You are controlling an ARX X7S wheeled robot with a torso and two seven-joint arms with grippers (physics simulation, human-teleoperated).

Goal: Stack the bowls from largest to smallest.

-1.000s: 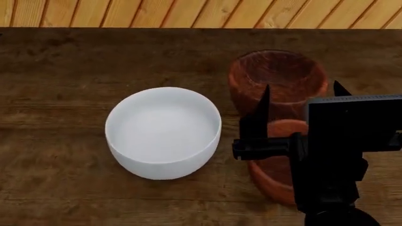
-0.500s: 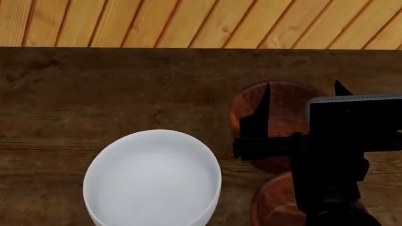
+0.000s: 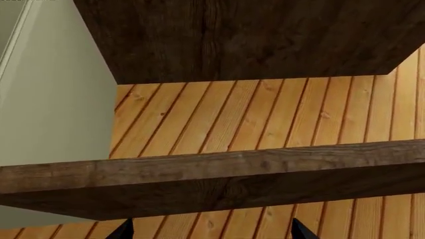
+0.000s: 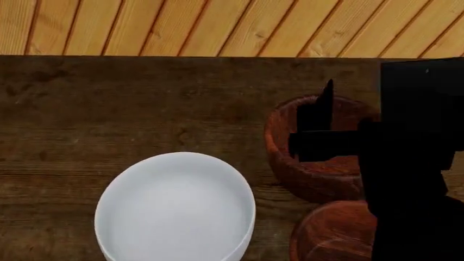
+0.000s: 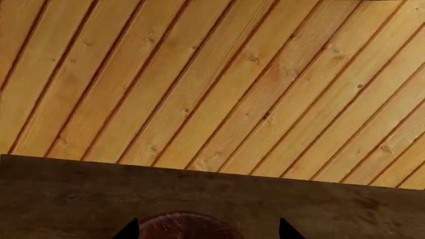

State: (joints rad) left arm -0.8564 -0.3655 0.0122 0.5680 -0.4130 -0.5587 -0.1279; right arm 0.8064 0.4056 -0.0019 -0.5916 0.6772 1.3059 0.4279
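Three bowls are sitting on the dark wooden table (image 4: pixel 108 109), all seen from the head camera. The white bowl (image 4: pixel 174 209), the widest, is resting near the front edge of the view, left of centre, with its lower rim running out of frame. The farther wood-grain bowl (image 4: pixel 312 163) is standing to its right and a little further back, well apart from it, and the nearer wood-grain bowl (image 4: pixel 333 234) is lying just in front of that one, partly cut off by the frame and partly covered by the black arm. The right gripper (image 4: pixel 344 109) is hovering above the farther wood-grain bowl; one dark fingertip (image 4: pixel 326 100) is showing over the bowl's rim, while the second is hiding behind the wrist block. In the right wrist view two fingertips are poking in well apart, so the jaws are standing spread and holding nothing, with that bowl's rim (image 5: pixel 189 226) showing between them and the plank floor (image 5: pixel 212 84) beyond the table edge. The left gripper (image 3: pixel 211 230) is pointing at table beams and floor, its two tips also parted and gripping nothing.
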